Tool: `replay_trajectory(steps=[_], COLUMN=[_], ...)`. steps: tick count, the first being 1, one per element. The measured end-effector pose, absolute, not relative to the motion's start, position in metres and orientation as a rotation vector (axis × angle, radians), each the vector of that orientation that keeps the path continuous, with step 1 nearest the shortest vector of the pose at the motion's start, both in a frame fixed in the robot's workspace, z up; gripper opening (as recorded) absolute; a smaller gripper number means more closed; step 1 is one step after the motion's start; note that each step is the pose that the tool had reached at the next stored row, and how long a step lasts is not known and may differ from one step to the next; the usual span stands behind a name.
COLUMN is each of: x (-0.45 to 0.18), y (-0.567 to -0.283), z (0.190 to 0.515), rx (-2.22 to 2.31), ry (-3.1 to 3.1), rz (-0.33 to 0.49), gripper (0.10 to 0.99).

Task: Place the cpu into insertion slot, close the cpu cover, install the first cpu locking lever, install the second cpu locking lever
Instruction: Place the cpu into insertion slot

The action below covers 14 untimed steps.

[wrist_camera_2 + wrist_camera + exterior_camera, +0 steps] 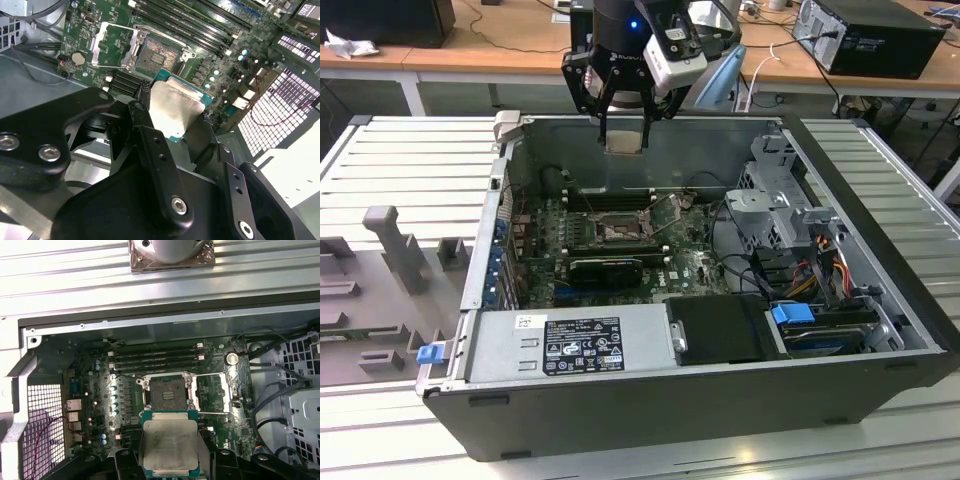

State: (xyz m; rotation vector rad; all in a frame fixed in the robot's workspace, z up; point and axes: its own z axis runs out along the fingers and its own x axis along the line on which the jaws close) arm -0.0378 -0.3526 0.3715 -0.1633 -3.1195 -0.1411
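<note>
My gripper (623,128) hangs over the open computer case, above the motherboard, shut on the cpu (623,142). The cpu (170,442) is a flat silvery square with a green edge, held by two opposite sides between black fingers (144,100). The insertion slot (167,392) lies on the green motherboard, a dark square with a metal rim and nothing in it. The cpu cover (210,392) is swung open beside it. In the second wrist view the cpu (177,107) hovers short of the insertion slot (152,54), with the cpu cover (107,42) lying flat beyond it.
Long black memory slots (155,359) run along both sides of the socket. A power supply (570,345), a drive cage (775,210) and loose cables (820,260) fill the near and right parts of the case. A grey foam tray (380,290) lies outside on the exterior view's left.
</note>
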Motion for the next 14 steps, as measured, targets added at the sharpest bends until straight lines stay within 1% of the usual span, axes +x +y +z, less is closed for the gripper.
replay_trajectory(steps=[14], x=[-0.0378], y=[-0.3526], z=[0.3715], rx=[-0.189], ry=[-3.119], rz=[-0.141], gripper=[0.525])
